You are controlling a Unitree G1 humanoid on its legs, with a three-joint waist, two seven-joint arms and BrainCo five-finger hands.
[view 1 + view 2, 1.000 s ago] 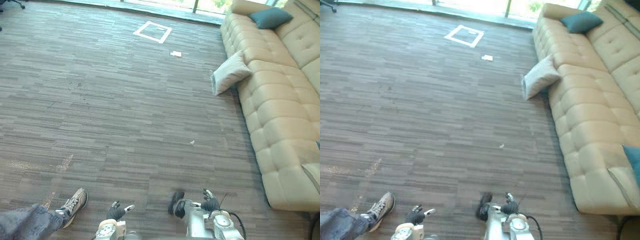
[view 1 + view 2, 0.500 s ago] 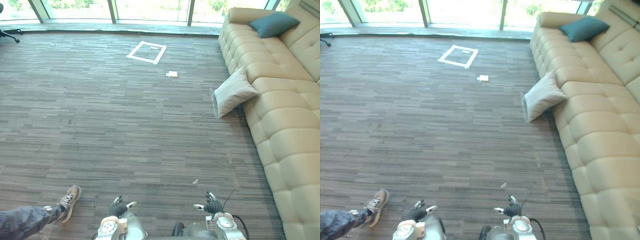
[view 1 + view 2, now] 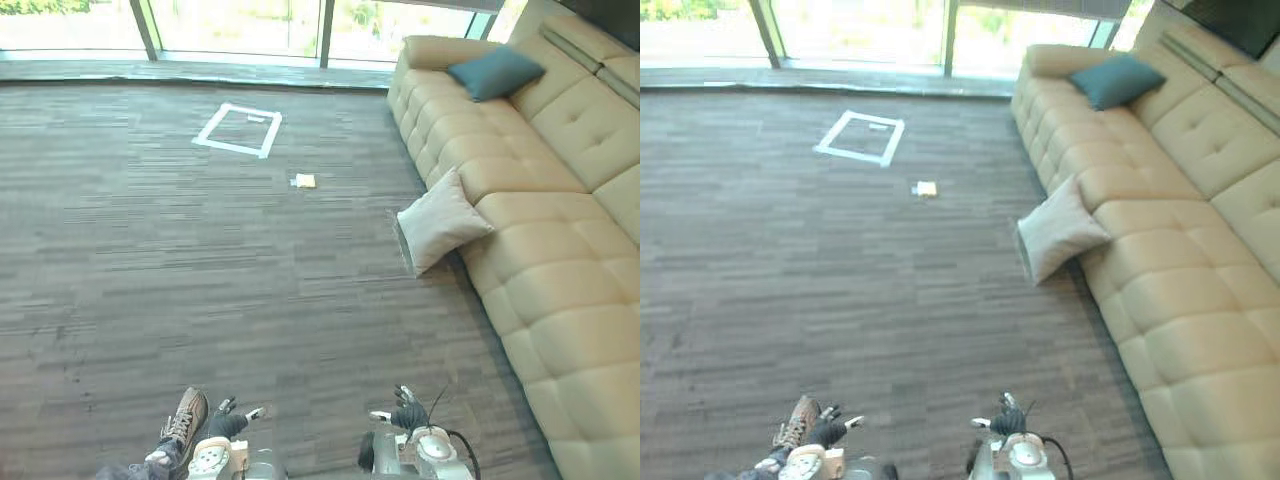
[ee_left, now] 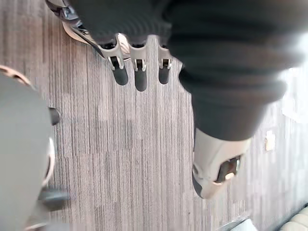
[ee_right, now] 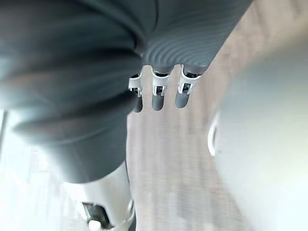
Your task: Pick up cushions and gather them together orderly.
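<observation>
Both hands hang low over the grey striped carpet floor [image 3: 150,260]. The left hand [image 3: 229,424] and right hand [image 3: 408,416] each have loosely straight fingers and hold nothing. Well ahead to the right, a pale beige square cushion [image 3: 438,220] stands tilted on the floor, leaning against the front of the long tan tufted sofa [image 3: 560,200]. A teal fabric cushion [image 3: 495,72] lies on the sofa's far seat by the armrest. A person's brown sneaker [image 3: 185,418] rests just beside the left hand.
</observation>
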